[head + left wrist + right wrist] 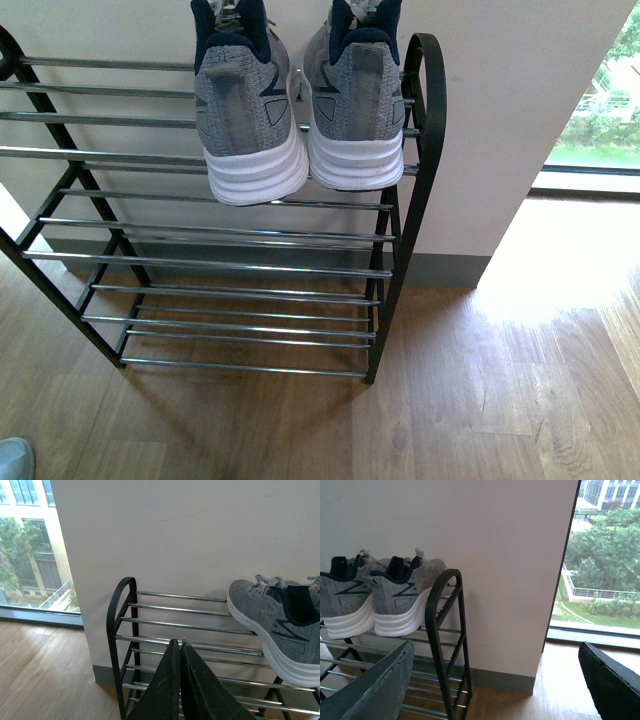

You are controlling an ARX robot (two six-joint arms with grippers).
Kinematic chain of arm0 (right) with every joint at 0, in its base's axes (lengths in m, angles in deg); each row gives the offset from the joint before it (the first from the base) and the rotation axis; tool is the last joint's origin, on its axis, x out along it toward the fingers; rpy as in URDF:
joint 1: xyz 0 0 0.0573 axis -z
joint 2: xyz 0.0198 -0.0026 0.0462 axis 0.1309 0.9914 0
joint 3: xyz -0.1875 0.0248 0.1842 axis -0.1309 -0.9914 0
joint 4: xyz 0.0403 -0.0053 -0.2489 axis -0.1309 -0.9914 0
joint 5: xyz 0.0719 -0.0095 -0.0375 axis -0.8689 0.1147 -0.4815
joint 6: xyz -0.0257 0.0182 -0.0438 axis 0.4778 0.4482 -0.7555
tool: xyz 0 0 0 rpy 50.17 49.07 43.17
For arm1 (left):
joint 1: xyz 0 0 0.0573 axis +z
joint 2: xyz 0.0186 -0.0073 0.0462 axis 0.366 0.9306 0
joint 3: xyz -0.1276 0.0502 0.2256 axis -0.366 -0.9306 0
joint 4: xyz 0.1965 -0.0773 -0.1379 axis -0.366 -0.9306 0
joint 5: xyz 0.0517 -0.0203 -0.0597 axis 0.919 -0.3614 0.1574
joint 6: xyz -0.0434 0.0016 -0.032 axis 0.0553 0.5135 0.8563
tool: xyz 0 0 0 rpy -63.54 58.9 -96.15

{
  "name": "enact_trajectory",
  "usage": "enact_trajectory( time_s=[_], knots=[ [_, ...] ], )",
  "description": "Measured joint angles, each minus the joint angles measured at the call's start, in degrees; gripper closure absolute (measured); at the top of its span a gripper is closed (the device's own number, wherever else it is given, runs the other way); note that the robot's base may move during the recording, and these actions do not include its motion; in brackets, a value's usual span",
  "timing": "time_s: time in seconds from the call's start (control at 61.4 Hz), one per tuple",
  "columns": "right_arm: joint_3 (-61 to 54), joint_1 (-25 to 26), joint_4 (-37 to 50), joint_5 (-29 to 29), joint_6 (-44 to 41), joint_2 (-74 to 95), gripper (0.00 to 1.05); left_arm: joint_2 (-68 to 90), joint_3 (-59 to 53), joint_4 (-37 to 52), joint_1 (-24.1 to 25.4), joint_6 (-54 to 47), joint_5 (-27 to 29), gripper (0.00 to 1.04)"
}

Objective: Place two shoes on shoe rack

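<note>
Closest to the left wrist camera, the left pincer (180, 642) has its two dark fingers pressed together with nothing between them, hanging in front of the shoe rack (425, 120). The right pincer (496, 647) is spread wide and empty beside the rack's arched end frame. Below lies the wood floor (480, 400), then the rack's lower chrome-bar shelves, all bare. On an upper shelf the left-hand sneaker (250, 120) and the right-hand sneaker (355, 110) sit side by side, nearly touching, toes to the pale wall (520, 120) and white heels at the front bars, toward the rack's right end. Both shoes look placed, so the task seems essentially done and only a clean retreat is left. That calls for drawing each arm straight back, keeping the wide right fingers off the black frame and the left fingers clear of the heels, since a knock there could tip a sneaker off.
</note>
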Motion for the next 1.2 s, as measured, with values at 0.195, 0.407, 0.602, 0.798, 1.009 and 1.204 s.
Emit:
enact_trajectory(
  time_s=[0.195, 0.407, 0.602, 0.798, 1.009, 1.204],
  knots=[
    [0.0, 0.0, 0.0, 0.0, 0.0, 0.0, 0.09, -6.9, -1.7, -6.8, 0.2, 0.0, 0.0, 1.03],
    [0.0, 0.0, 0.0, 0.0, 0.0, 0.0, 0.09, -10.3, -2.6, -7.6, 0.2, 0.0, 0.0, 1.03],
    [0.0, 0.0, 0.0, 0.0, 0.0, 0.0, 0.09, -12.1, -5.1, -7.6, 0.2, 0.0, 0.0, 1.03],
    [0.0, 0.0, 0.0, 0.0, 0.0, 0.0, 0.09, -12.2, -5.1, -7.5, 0.2, 0.0, 0.0, 1.03],
    [0.0, 0.0, 0.0, 0.0, 0.0, 0.0, 0.09, -12.3, -5.1, -7.5, 0.2, 0.0, 0.0, 0.98],
    [0.0, 0.0, 0.0, 0.2, 0.0, 0.0, 0.09, -12.3, -5.1, -7.5, 0.2, 0.0, -0.1, 0.64]
  ],
)
